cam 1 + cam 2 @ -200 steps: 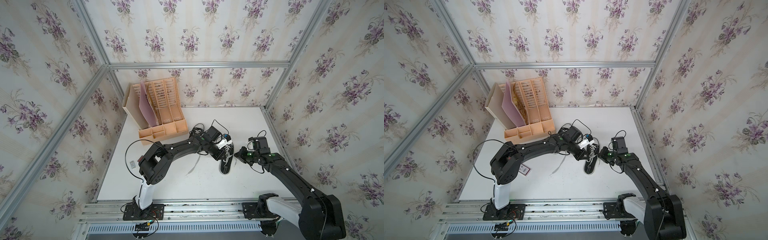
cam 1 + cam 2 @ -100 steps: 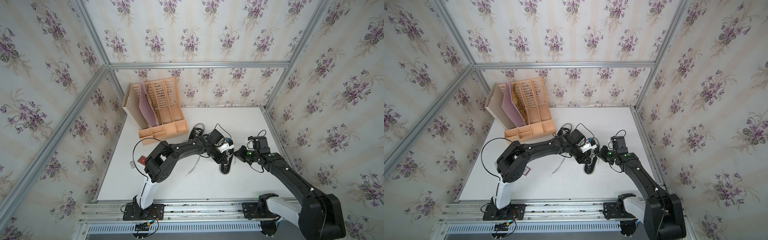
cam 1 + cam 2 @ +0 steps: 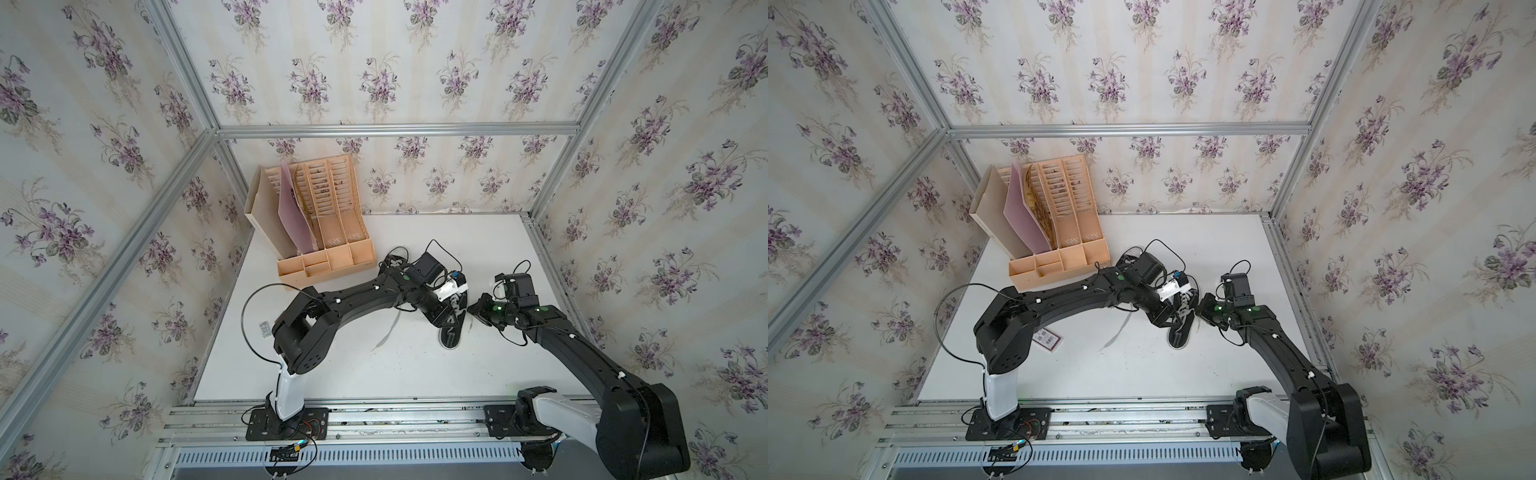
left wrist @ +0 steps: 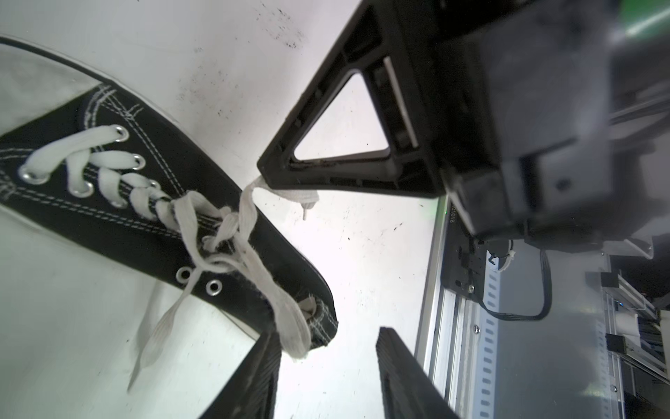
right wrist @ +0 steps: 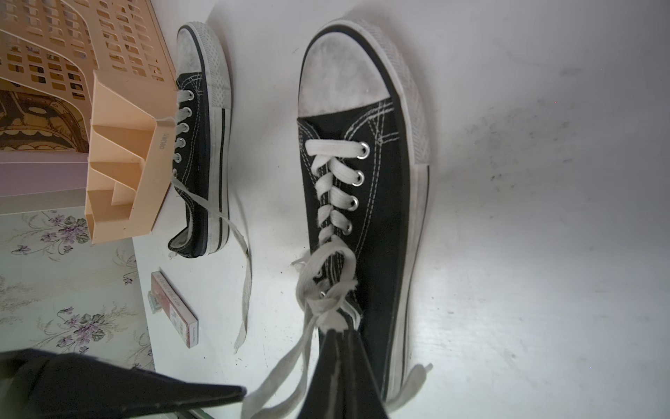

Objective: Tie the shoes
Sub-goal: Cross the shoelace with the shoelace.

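Left jaws have just sprung apart off the lace point(image 4: 250, 206); right jaws hold it clenched.
By the rack point(image 5: 123, 174) the spare shoe point(image 5: 197, 119) lies untied. The left jaws stand empty beside the heel of the near shoe point(image 5: 377, 203), a slack loop point(image 4: 286, 319) hanging just beside one finger point(image 4: 253, 377). That shoe sits in the middle of the surface point(image 3: 415, 374) between the arms, knot loose. With the right jaws pinching a lace end, a tug could, I'd guess, pull the loop through or drag the shoe.
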You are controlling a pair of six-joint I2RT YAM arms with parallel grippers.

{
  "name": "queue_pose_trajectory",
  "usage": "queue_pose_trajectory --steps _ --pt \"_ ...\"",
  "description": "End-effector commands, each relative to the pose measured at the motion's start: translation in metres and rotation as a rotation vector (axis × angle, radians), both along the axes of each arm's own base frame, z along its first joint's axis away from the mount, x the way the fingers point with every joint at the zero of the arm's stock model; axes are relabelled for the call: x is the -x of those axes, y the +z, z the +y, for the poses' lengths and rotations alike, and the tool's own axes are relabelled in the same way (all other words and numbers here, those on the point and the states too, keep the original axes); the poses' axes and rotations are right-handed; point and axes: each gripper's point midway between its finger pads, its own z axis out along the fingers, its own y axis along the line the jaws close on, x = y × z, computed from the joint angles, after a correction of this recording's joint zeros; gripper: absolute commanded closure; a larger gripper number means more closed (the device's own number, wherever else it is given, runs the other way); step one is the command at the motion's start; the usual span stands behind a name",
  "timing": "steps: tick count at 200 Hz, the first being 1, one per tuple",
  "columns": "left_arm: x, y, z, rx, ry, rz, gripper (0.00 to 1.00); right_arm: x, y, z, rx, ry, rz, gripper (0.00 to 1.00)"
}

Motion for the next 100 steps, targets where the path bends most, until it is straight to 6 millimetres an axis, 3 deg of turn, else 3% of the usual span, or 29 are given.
queue_pose_trajectory --steps 1,38,100 --pt "0.0 0.0 0.014 -0.045 0.018 -0.031 0.48 -0.001 -0.001 -0.001 0.02 0.012 -0.007 1.0" --pt "-0.004 0.006 0.018 -0.034 0.057 -0.034 0.5 0.001 -0.004 -0.004 0.037 0.01 0.001 1.0" --pt "-0.047 0.011 -0.001 0.064 0.138 0.066 0.63 0.006 -0.009 -0.008 0.063 0.012 0.011 1.0"
